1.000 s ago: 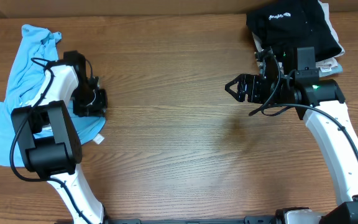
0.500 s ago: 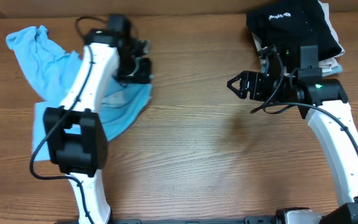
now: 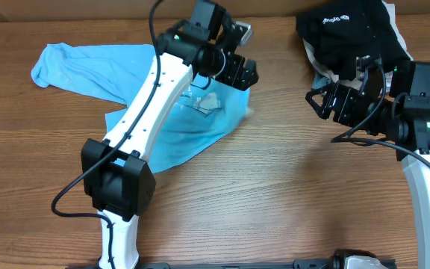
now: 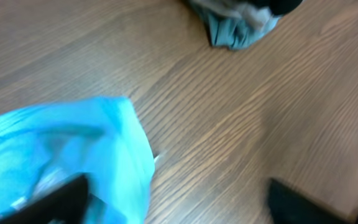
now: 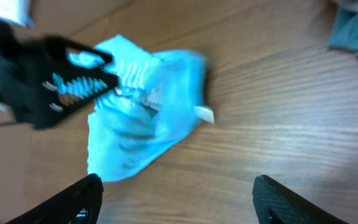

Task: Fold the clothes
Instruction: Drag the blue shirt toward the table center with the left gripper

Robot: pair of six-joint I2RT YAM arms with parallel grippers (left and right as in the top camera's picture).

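The clothes, a sky-blue T-shirt (image 3: 204, 127), lie crumpled and partly spread from the back left toward the table's middle. White print shows near its right end. My left gripper (image 3: 243, 73) hovers over that right end, its jaws wide apart. In the left wrist view the shirt (image 4: 73, 143) drapes by one finger, and bare wood lies between the fingers of the left gripper (image 4: 179, 205). My right gripper (image 3: 317, 101) is open to the right of the shirt and holds nothing. In the right wrist view the shirt (image 5: 142, 112) lies ahead of the right gripper (image 5: 176, 199).
A black garment with a white logo (image 3: 353, 33) sits on a pile at the back right, just behind my right arm. A grey-blue garment (image 4: 238, 28) of that pile shows in the left wrist view. The table's far edge (image 3: 275, 15) runs close behind the shirt.
My left arm swung from the table's left side to the back middle, dragging the shirt rightward, and its jaws have come apart. My right arm drew back a little to the right.
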